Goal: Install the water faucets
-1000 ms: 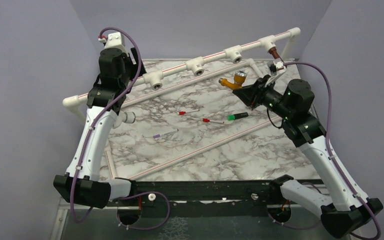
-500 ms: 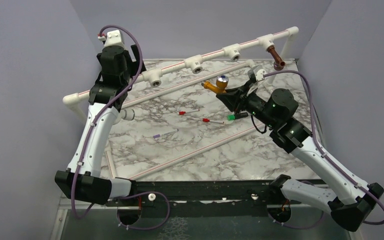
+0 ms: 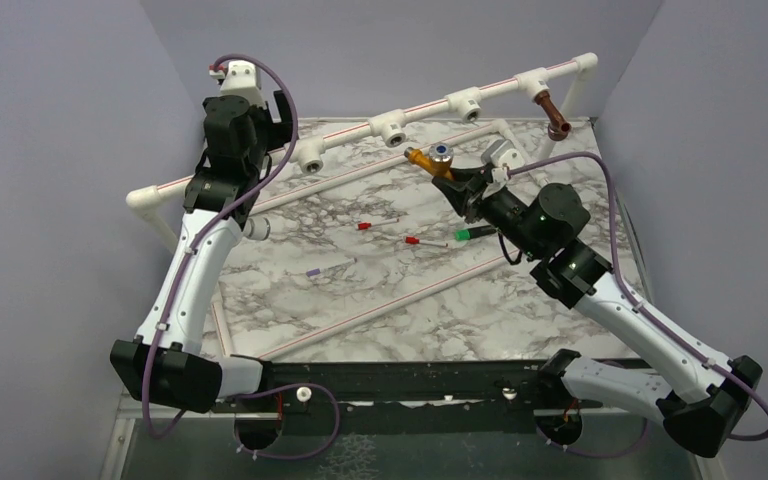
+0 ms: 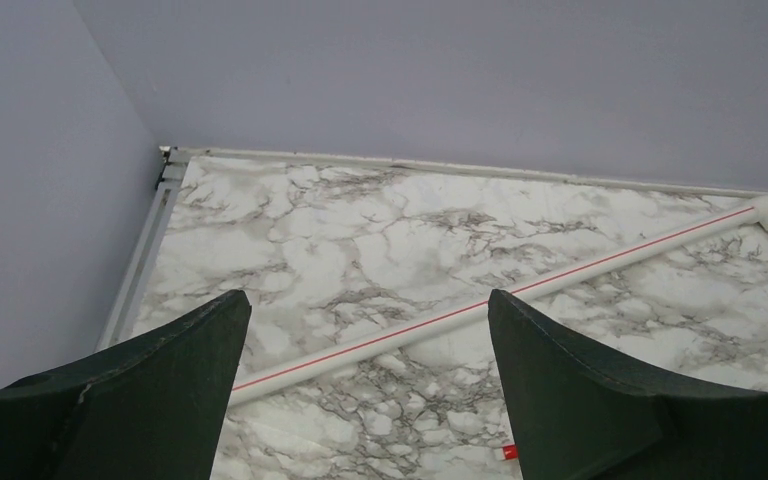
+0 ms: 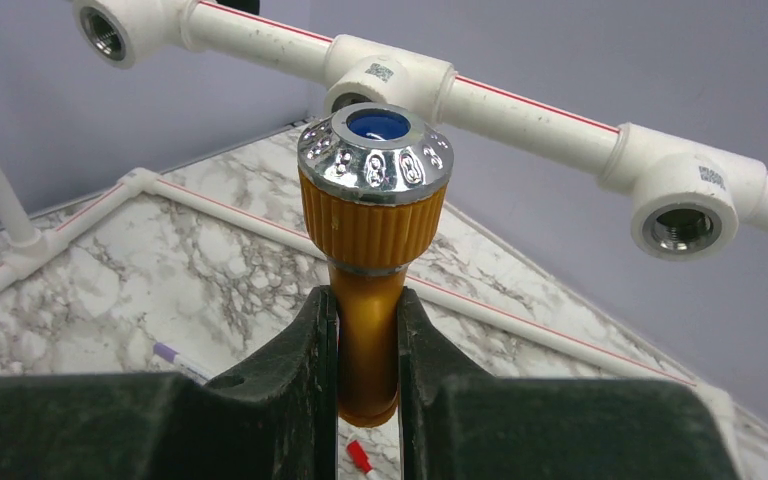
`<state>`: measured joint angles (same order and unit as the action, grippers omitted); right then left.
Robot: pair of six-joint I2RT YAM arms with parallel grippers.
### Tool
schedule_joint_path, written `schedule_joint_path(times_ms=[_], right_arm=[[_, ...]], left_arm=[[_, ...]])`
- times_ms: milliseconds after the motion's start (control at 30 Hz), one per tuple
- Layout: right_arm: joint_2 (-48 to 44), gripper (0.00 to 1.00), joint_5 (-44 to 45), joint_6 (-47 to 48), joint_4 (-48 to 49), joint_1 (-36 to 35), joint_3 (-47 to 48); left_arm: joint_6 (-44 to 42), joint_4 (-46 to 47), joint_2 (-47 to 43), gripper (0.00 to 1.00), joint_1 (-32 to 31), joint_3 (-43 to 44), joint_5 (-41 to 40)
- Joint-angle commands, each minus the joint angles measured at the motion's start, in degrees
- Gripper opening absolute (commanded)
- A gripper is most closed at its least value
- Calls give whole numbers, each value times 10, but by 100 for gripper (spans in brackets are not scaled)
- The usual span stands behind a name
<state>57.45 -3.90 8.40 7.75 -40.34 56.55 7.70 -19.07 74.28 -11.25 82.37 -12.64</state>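
We judge the job about half done. The dark brown faucet (image 3: 557, 118) looks seated in the far-right tee fitting (image 3: 538, 86) of the white pipe rail (image 3: 425, 105), hanging down from it, though we cannot tell how tightly it sits. The orange-yellow faucet (image 3: 430, 160) is not yet installed. It is off the table, pinched by its stem in the right gripper (image 3: 460, 182), just near the rail and roughly level with the middle tees. In the right wrist view the jaws are closed on the golden stem (image 5: 368, 330), the silvery cap (image 5: 375, 150) points up, and an open tee (image 5: 682, 212) shows to the right with another behind the cap. What remains, as we read it, is to line up the faucet's threaded end with one of the three empty sockets and turn it in; which socket is meant we cannot say.

The left gripper (image 4: 367, 300) is held high at the far left with its jaws spread wide and nothing between them.

The surface is a marble-patterned table (image 3: 360, 300) edged with thin white pipes; on it lie two small red-capped pieces (image 3: 363, 226), a purple-tipped one (image 3: 312, 271) and a green-handled tool (image 3: 475, 233). Plain lavender walls (image 3: 60, 150) close in the left, far and right sides.
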Motion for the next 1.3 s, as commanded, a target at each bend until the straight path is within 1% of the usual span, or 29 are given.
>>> schedule_joint_path(times_ms=[0,167,300,400,567,667,900,1067,1267], right_arm=[[3,1,27,75,67,-7,-4],[12,1,35,92,67,-24,11],[13,1,109,112,67,-65,15],[13,1,169,127,96,-101,4],[35,1,282,198,160,-174,-12],[48,1,331,235,194,-192,-18],[76,1,377,283,211,-202,-12],[87,1,374,293,218,-203,-4],[91,1,360,286,210,-204,1]], left_arm=[[-28,63,-25,90,1,-32,93],[-36,68,-32,90,-5,-40,78],[-42,62,-23,90,-5,-41,63],[-42,55,-17,90,-5,-38,64],[-43,49,-7,90,-16,-37,57],[-48,47,-5,90,-26,-41,46],[-56,41,1,90,-37,-44,19],[-61,33,2,90,-40,-44,-4],[-64,32,5,90,-42,-46,-13]])
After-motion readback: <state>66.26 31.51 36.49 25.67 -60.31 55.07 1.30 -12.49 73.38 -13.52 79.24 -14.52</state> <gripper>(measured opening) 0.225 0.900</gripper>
